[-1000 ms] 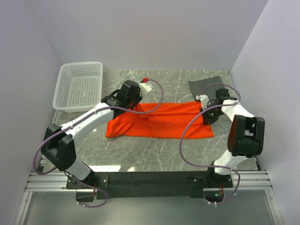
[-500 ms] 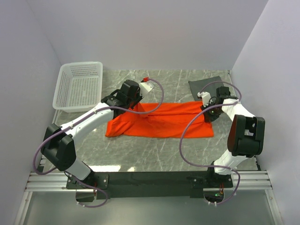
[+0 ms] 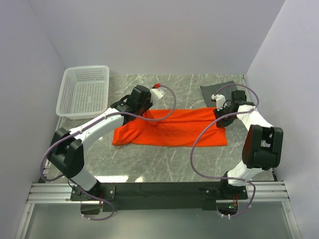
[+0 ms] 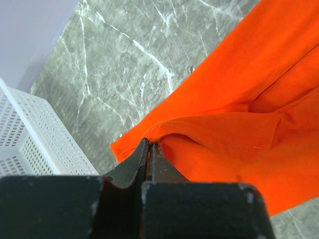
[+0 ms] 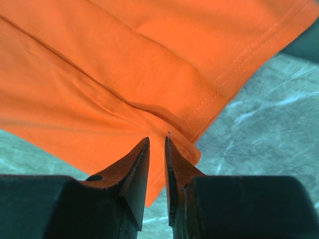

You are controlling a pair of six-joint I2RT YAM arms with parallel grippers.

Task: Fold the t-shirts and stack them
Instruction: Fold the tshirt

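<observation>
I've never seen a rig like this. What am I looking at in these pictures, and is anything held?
Two robot arms are bolted at the near edge of the table. The wide picture looks down from above and behind them; the other two come from wrist cameras. On the table lie an orange t-shirt, a dark grey t-shirt far right, and a white basket far left. The left gripper pinches a fold of the orange t-shirt; the right gripper has its jaws slightly apart at the hem, holding nothing.

A grey marbled tabletop (image 3: 164, 164) is seen. An orange t-shirt (image 3: 169, 129) is spread as a folded band across its middle. A dark grey t-shirt (image 3: 212, 92) is laid at the far right, and a white lattice basket (image 3: 84, 92) is set at the far left.
</observation>
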